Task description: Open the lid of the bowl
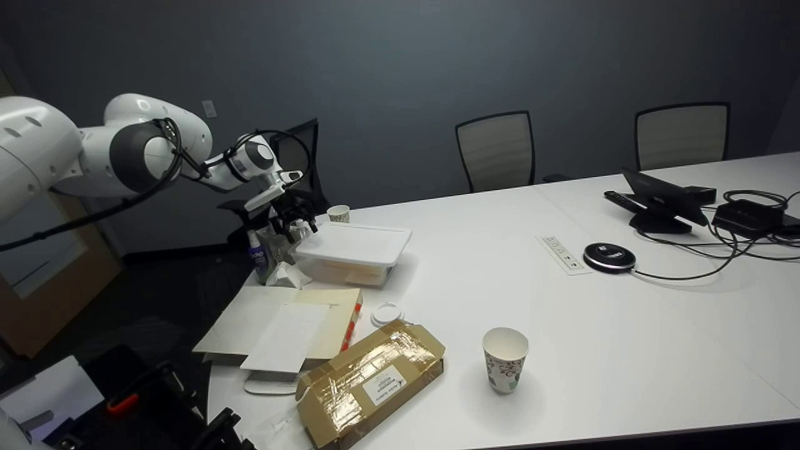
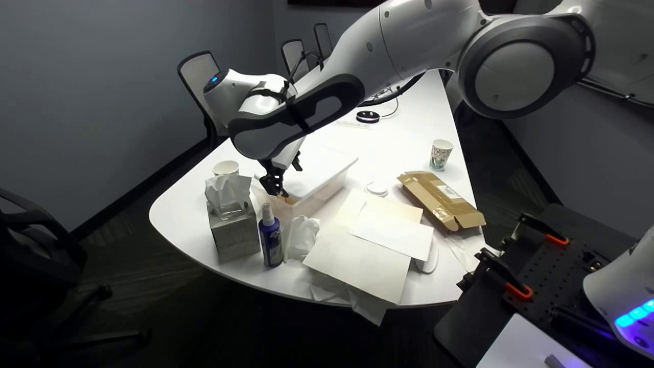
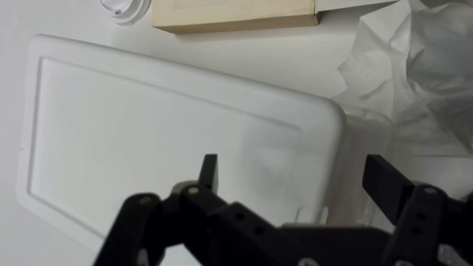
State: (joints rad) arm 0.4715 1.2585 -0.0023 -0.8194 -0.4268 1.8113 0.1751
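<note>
The lid is a flat white rectangular cover with rounded corners, lying on top of the bowl, a low translucent-white rectangular container. The lid and bowl also show in the other exterior view. In the wrist view the lid fills the middle, and the bowl wall shows past its short edge. My gripper is open and empty there, one finger over the lid, the other beyond that short edge. In both exterior views the gripper is at the lid's end; contact cannot be told.
A tissue box, a purple spray bottle and crumpled tissue stand close to the gripper end of the bowl. A paper cup is behind. Papers, a brown package and another cup lie nearer.
</note>
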